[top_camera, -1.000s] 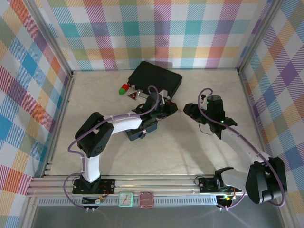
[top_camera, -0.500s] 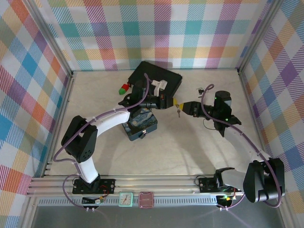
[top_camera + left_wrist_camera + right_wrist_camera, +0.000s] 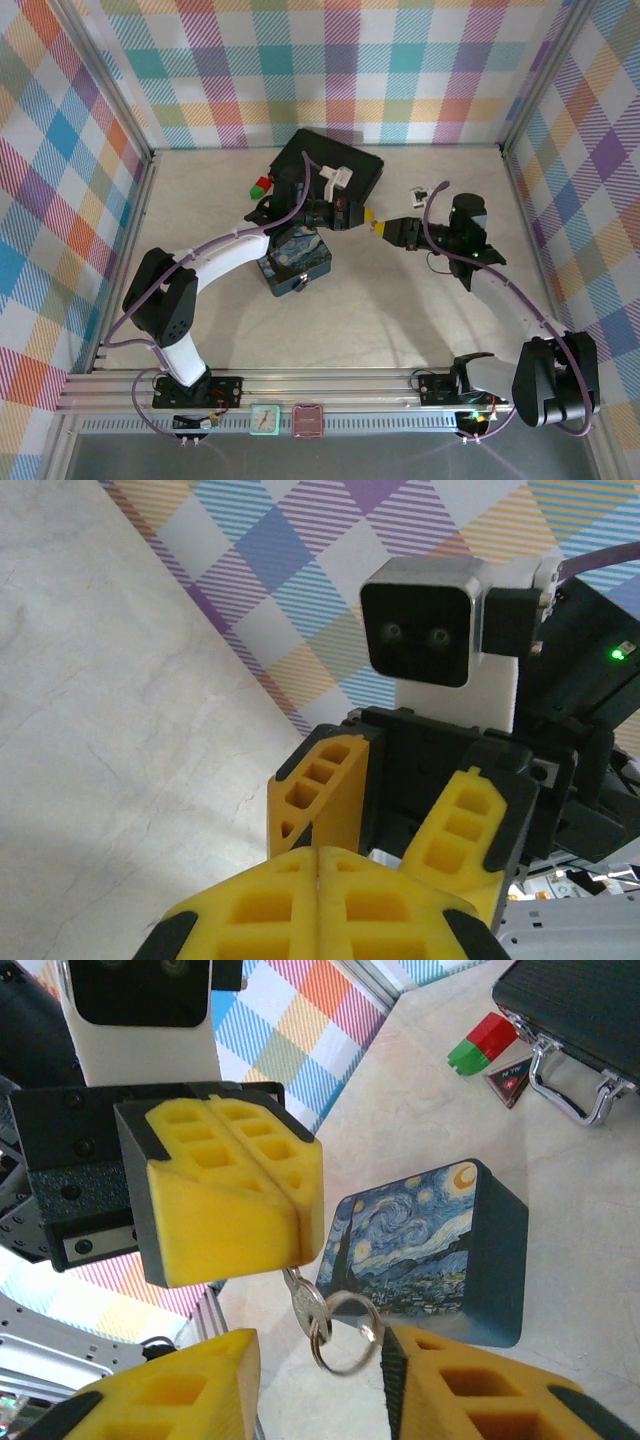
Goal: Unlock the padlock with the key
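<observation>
Key [image 3: 305,1308] is off the table, in the air to the right of the tin [image 3: 430,1250]. It dangles from the left gripper [image 3: 285,1220], whose fingers are pressed together on its upper end. What shows below them looks like the head, with the key ring [image 3: 346,1338] through it; the blade looks buried between the pads, can't confirm.

Right gripper [image 3: 318,1360] faces it nose to nose, also right of the tin. Its jaws are apart, one each side of the head and ring, and touch nothing.

Reads as a handover, left to right.

How to do it well:
- Close the right pads on the flat faces of the head, not on the ring. A ring caught between the pads will likely cock the key.
- Square the right gripper to the head first. It hangs loose and can swing.
- Left lets go only once the right is firmly clamped, then backs straight out along the blade.
- Aim to have the blade sticking clear of the right fingers, in line with them, ready for the keyhole.

Padlock [image 3: 419,193]: probably the small metal thing at the tin's front clasp. Too small to be sure.
</observation>
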{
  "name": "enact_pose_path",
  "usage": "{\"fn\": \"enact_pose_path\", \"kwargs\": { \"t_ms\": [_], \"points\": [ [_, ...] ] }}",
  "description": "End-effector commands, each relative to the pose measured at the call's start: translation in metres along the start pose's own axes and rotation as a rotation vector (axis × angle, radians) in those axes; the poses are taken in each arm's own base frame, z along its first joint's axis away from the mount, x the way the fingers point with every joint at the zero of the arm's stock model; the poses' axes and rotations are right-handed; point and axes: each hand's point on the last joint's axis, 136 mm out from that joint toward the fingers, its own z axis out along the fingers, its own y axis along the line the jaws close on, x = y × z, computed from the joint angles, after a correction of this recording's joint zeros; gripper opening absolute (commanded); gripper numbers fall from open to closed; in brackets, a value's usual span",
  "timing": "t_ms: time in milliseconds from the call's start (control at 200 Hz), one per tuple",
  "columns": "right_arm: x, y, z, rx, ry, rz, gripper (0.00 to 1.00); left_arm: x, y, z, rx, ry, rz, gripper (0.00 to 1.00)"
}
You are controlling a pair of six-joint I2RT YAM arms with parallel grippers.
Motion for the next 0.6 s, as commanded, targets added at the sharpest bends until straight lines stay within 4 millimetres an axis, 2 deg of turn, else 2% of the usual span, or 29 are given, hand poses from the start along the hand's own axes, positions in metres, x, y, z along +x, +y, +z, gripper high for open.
{"fn": "enact_pose_path", "kwargs": {
  "t_ms": [0, 110, 385, 505, 595],
  "points": [
    [0.002, 0.014, 0.002, -0.065, 0.012, -0.033, 0.29, -0.007, -0.022, -0.005, 0.062, -0.02, 0.033, 0.0],
    [0.006, 0.012, 0.006, -0.072, 0.023, -0.022, 0.23, -0.004, -0.025, -0.002, 0.075, -0.012, 0.035, 0.0],
    [0.003, 0.007, 0.007, -0.051, -0.002, -0.016, 0.19, 0.002, -0.025, 0.003, 0.091, 0.005, 0.016, 0.0],
    [0.004, 0.003, 0.007, -0.031, 0.007, -0.012, 0.11, 0.003, -0.028, 0.004, 0.109, 0.016, 0.005, 0.0],
    [0.005, 0.003, 0.007, -0.022, 0.021, -0.011, 0.01, 0.003, -0.026, 0.004, 0.101, 0.012, 0.007, 0.0]
  ]
}}
